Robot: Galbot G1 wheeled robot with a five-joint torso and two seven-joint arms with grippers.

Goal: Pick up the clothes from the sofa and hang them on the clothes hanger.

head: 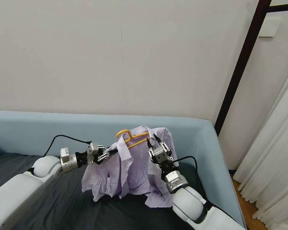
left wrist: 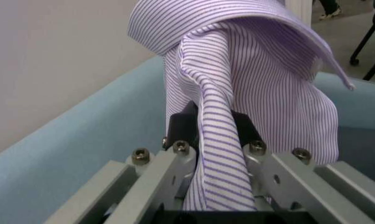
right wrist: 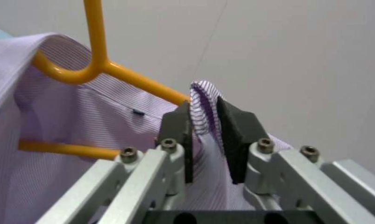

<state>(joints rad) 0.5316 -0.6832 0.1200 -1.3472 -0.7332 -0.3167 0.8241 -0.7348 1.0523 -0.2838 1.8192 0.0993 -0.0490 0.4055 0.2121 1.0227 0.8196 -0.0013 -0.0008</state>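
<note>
Shirt of lilac-striped cotton hangs draped over the slim orange hanger above the pale blue sofa. My left jaws clamp one fold, my right jaws another by the hanger's arm. Uneven pulling could, I judge, slide it off.

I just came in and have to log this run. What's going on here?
The robot is holding a purple striped shirt up over the sofa, with a yellow hanger partly inside it. The left gripper is shut on a fold at the shirt's side. The right gripper pinches fabric by the hanger's arm.
</note>
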